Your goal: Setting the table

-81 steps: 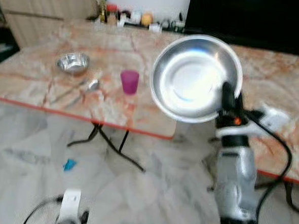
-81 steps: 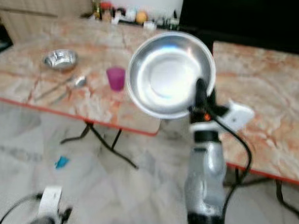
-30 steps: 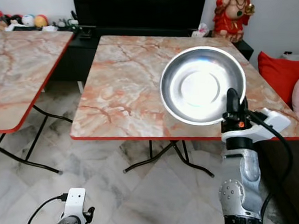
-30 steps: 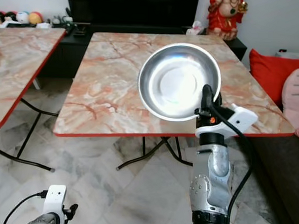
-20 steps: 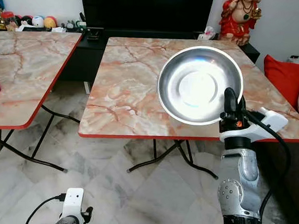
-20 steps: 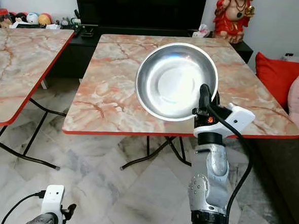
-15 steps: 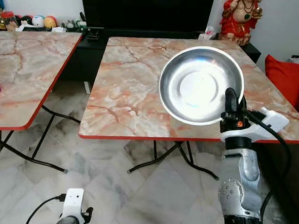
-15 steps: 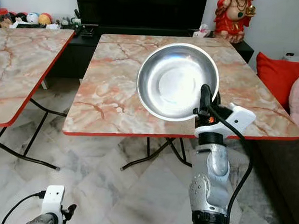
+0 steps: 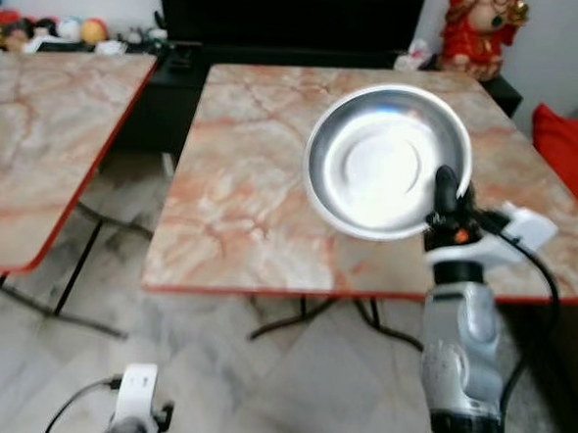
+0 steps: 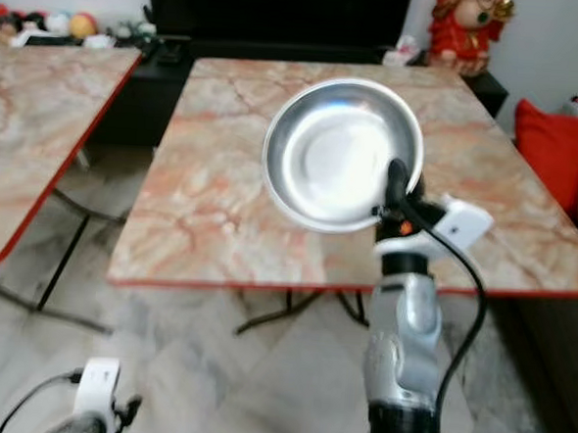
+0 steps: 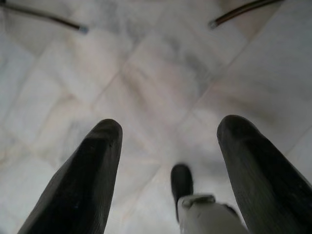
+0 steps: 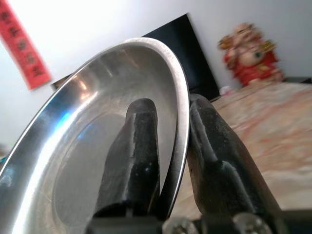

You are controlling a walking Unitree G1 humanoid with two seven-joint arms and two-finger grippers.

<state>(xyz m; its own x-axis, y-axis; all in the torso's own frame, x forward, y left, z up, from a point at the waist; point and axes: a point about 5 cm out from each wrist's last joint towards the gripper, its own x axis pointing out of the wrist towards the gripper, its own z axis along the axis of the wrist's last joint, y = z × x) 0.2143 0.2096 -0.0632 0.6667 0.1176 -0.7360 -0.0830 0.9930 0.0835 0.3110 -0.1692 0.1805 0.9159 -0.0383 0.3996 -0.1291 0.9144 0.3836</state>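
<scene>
In the left eye view, the right gripper is raised in front of the robot and pinches the rim of a steel plate, which stands tilted up on edge with its hollow side facing the camera. The plate is held in the air above the near half of a marble-patterned desk with a red edge. A second desk of the same kind stands to the left, apart from the first. A red figurine stands behind the far right corner of the first desk, and a red cushion lies at the right. The left arm hangs low over the pale marble floor.

The right eye view gives the same scene: the plate sits to the left of the gripper's black fingers, and small colourful objects line the far side behind the left desk.

In the left wrist view, the left gripper has its two fingers spread wide, with only the floor between them.

In the right wrist view, the right gripper's fingers clamp the plate's rim, one finger inside the dish and one behind it.
</scene>
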